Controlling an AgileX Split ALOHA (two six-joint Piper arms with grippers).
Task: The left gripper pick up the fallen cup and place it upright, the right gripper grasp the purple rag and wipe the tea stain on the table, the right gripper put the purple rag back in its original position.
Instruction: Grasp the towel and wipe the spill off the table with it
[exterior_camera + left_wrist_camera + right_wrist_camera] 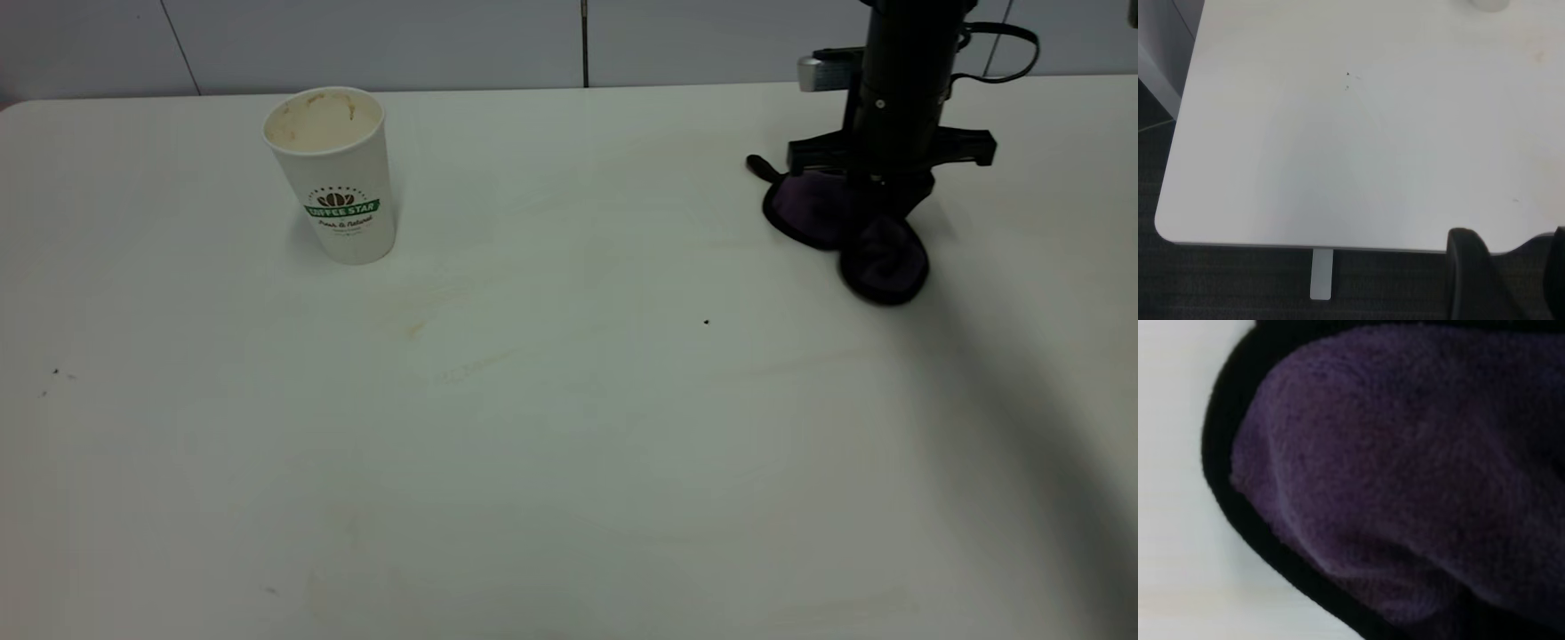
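while the right gripper (876, 191) stands directly over the purple rag (845, 227), touching it, fingers nearly closed; left gripper (1501, 280) parked, spread.

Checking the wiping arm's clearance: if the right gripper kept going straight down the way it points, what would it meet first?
The purple rag: the right gripper points down right over it, likely touching already, with the table beneath.
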